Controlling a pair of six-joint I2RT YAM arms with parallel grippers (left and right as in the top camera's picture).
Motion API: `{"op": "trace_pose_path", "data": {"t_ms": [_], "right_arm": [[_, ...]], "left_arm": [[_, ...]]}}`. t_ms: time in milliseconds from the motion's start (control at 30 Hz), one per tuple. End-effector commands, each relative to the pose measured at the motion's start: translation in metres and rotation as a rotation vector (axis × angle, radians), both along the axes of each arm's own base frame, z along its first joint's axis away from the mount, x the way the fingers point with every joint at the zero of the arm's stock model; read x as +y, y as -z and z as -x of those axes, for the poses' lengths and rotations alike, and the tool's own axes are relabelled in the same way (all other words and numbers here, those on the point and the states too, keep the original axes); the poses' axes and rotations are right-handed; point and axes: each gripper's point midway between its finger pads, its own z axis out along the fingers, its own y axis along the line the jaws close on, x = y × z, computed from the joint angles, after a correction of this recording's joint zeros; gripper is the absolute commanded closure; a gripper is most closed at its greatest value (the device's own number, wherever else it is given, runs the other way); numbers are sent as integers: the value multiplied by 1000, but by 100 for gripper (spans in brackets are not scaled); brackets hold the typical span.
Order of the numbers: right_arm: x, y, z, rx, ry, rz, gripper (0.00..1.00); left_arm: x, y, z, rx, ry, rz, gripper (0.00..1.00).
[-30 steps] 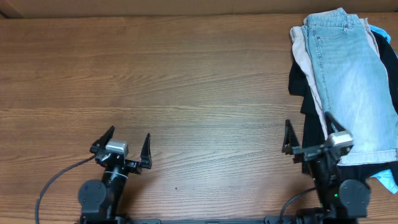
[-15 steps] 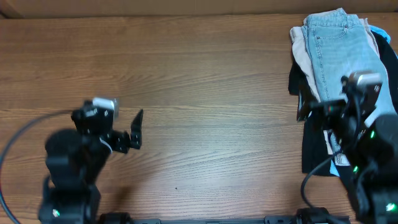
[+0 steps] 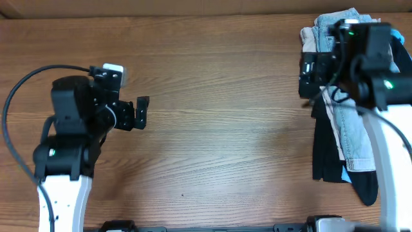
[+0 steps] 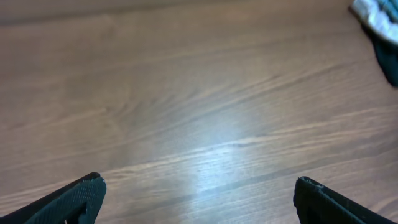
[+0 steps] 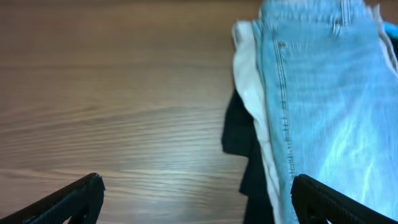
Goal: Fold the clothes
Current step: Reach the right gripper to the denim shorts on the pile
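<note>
**A:** Where are your shorts right now?

**B:** Far right of the surface, lying flat on top of the pile. The waistband is at the far end and the legs run back toward the arm bases. From overhead, your right arm covers the upper part of them.

**A:** And what's under them?

**B:** A beige garment peeks out along the left edge of the denim. A black garment spreads out below that. There's a sliver of bright blue cloth at the far right.

**A:** How's your right pincer?

**B:** Spread wide and holding nothing. One finger sits over bare wood and the other over the denim side. That one isn't touching the cloth.

**A:** And your left pincer?

**B:** Also spread wide and empty. It's over bare wood on the left side of the surface, well apart from the pile. Its own camera catches only a scrap of cloth in the top right corner.
</note>
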Motion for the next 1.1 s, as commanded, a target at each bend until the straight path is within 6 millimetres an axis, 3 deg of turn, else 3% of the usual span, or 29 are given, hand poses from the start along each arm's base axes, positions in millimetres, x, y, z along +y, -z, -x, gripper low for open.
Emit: {"op": "trace_pose_path", "data": {"t_ms": [0,67,200,367,467,800,1067], "right_arm": [[-19,8,-20,2,61,92,0],[-35,23,-31,26,111,134,0],[-63,59,-42,108,182,171,21],[-89,114,-46,250,231,170,35],[-98,139,-49,300,245,169,38],[-117,187,-61,359,290,246,42],[-130,212,-63,373,363,268,50]], "left_arm": [[-2,7,-7,34,8,25,0],[-1,15,-11,60,6,27,0],[-1,27,-21,89,5,28,0],[0,44,-32,125,0,24,0],[0,55,-37,155,0,25,0],[1,88,-48,243,-2,27,0],[1,89,-56,221,-8,30,0]]}}
